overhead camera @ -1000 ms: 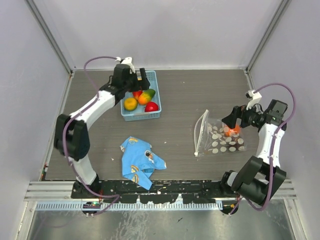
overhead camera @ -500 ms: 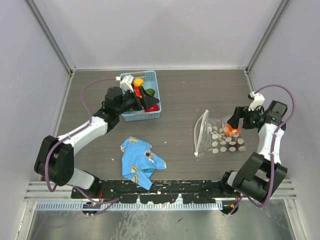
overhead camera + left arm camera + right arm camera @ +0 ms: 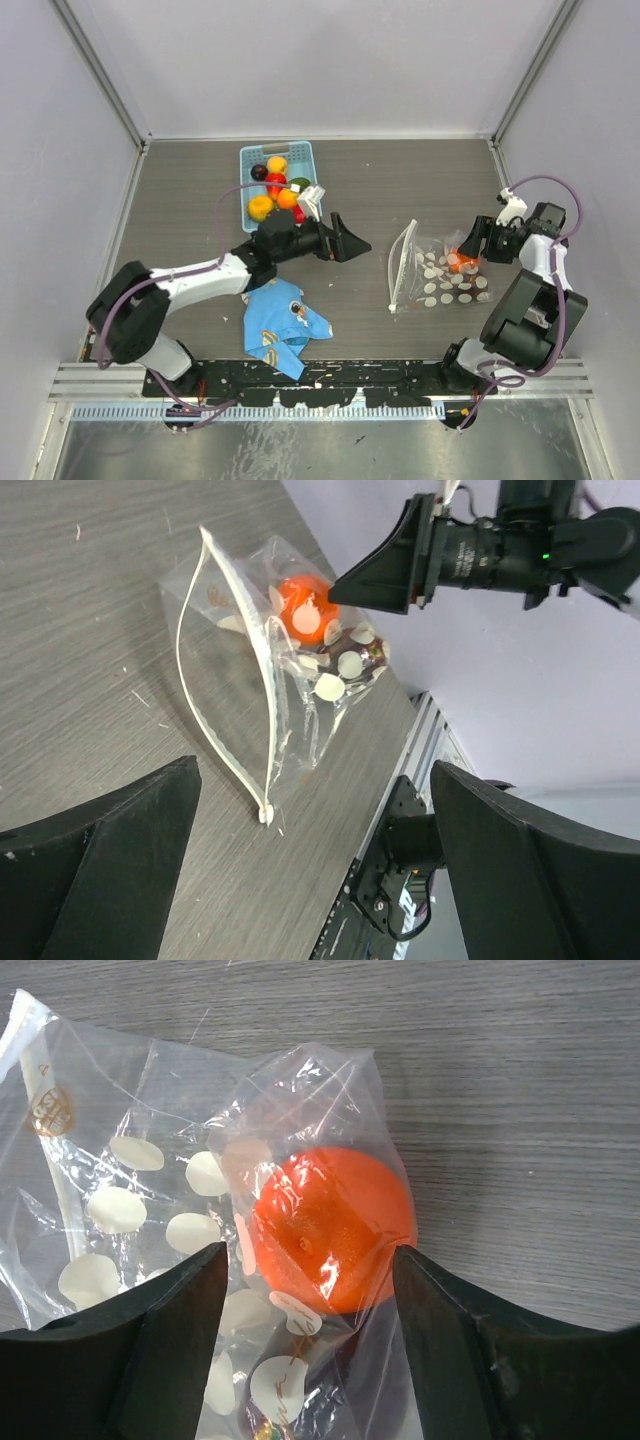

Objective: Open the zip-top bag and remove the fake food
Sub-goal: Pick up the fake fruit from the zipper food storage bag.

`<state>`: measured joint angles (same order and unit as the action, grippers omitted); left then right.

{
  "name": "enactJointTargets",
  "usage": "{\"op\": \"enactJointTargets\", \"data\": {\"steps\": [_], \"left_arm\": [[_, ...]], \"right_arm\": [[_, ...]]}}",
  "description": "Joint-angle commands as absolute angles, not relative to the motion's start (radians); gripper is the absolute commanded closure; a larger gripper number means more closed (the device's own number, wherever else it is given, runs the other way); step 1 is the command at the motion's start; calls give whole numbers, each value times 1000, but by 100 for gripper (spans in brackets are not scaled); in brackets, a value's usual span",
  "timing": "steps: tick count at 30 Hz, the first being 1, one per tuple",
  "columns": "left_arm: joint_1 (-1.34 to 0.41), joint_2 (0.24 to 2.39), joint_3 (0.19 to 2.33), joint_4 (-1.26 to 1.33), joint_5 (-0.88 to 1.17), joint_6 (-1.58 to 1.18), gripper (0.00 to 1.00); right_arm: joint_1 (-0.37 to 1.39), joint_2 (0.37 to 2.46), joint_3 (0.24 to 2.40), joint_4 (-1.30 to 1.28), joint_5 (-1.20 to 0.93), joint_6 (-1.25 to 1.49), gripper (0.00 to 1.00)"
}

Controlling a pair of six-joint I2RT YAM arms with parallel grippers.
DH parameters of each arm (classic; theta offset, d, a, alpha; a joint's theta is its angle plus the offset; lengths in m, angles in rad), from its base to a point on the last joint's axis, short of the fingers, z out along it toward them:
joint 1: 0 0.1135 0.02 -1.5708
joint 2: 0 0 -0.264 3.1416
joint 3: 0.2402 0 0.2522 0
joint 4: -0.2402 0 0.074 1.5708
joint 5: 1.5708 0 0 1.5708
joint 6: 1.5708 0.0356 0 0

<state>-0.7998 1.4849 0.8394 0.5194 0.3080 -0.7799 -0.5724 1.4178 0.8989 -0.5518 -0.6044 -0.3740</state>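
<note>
The zip-top bag lies flat at the right of the table, its white zip strip gaping open toward the middle. Inside it is an orange piece of fake food with a darker piece under it. My right gripper straddles the orange piece through the plastic at the bag's closed end. Its jaws stand close on both sides, with a thin gap on the left. My left gripper hangs open and empty left of the bag's mouth, pointing at it. Several more pieces of fake food sit in the basket.
The light blue slotted basket stands at the back, left of centre. A blue cartoon-print cloth lies crumpled near the front edge, under my left forearm. Grey walls close in the table on three sides.
My left arm swung away from the basket, down and right across the table, toward the bag's mouth. My right gripper's jaws have narrowed around the orange piece.
</note>
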Motion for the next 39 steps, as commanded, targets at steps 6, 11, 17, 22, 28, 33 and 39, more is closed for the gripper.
{"op": "enactJointTargets", "data": {"steps": [6,11,17,22,28,33,39], "left_arm": [[-884,1745,1026,640,228,-842,2],[-925,1848,1099,644,187,-857,2],[-966,1943,1185,599,177,-862,1],[-970,1980,1212,587,176,-867,19],[-972,2010,1241,558,186,-874,31],[-971,2034,1262,568,208,-875,49],[-956,2033,1244,609,223,-864,79]], "right_arm": [[-568,1511,984,-505,-616,-344,37],[-537,1522,979,-500,-603,-346,45],[-524,1532,978,-514,-608,-361,70],[-524,1541,973,-535,-628,-380,86],[-524,1556,972,-554,-626,-402,99],[-524,1557,964,-550,-561,-412,99],[-522,1557,953,-548,-507,-427,99]]}}
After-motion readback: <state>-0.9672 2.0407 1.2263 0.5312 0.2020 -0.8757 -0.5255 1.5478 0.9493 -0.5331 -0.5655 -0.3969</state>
